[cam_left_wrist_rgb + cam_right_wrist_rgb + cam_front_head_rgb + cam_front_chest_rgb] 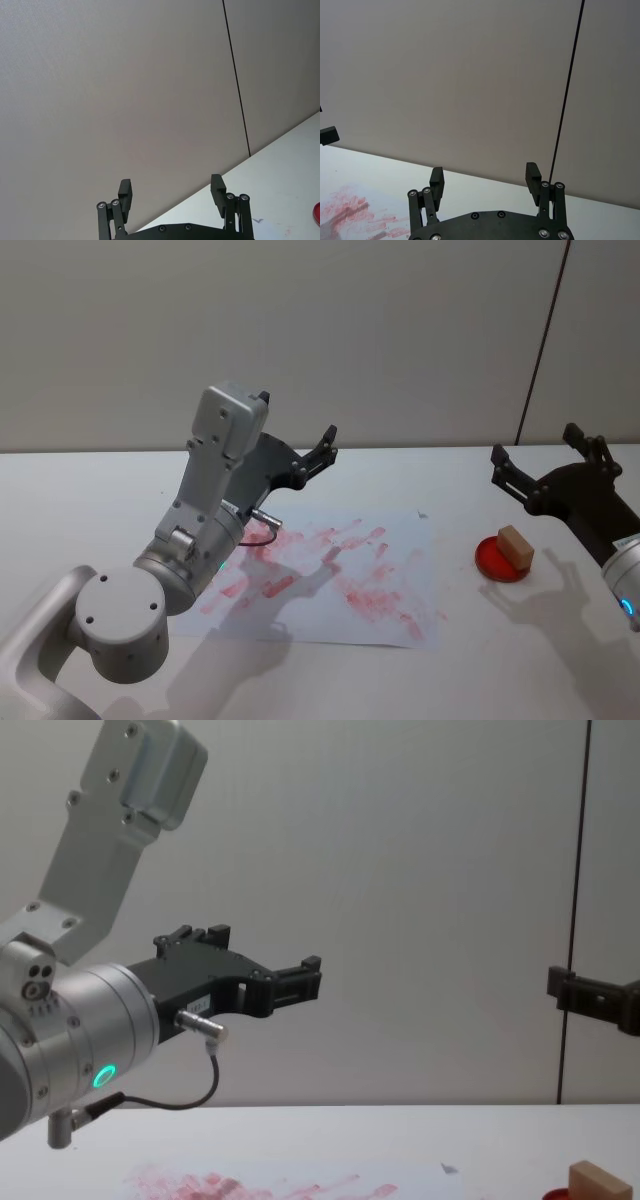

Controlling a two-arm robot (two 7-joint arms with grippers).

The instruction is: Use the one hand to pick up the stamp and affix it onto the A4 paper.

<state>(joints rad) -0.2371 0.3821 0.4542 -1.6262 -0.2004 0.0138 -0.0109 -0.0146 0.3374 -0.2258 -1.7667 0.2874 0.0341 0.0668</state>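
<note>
Big white surface [100, 490] takes up most of the head view, with a plain pale wall [400, 340] behind it and a thin dark seam [545, 340] running down the wall on the right.

Lying flat in the middle of the surface is the A4 paper [330, 580], covered in blotchy red-pink ink smears, heaviest toward its left side.

The left arm [200, 510] is the chunky silver one. It comes up from the lower left corner, and a small green ring light and a looped black cable [190, 1095] show near the wrist in the chest view. Its left hand [170, 192] is held up in the air over the far left part of the paper, fingers spread apart with nothing between them.

Over on the right, the right hand [535, 445] is also raised off the surface, fingers wide apart and empty. It sits above and a bit beyond the stamp, not touching it.

A flat round red pad [490, 558] lies on the surface just off the right edge of the paper, not touching the sheet.

The stamp [516, 546], a little pale wooden block, is resting on top of that pad.
</note>
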